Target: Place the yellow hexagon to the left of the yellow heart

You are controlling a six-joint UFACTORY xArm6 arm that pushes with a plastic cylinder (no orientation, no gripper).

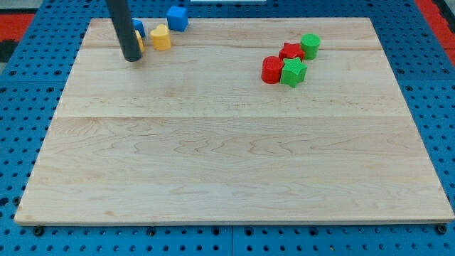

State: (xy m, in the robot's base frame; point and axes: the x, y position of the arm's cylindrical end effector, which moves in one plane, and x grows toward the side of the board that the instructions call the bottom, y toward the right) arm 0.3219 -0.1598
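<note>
My tip (132, 57) rests on the board near the view's top left. A yellow block (139, 41) is mostly hidden behind the rod; only a sliver shows at the rod's right side, touching it, and its shape cannot be made out. A second yellow block (161, 37), heart-shaped, sits just right of the rod, close to the hidden one. A blue block (138, 28) peeks out behind the rod above the yellow sliver.
A blue cube (177, 18) lies at the board's top edge, right of the yellow blocks. At the upper right sits a cluster: red cylinder (271, 70), green star (292, 72), red star (291, 51), green cylinder (310, 45). The wooden board (227, 163) fills the view.
</note>
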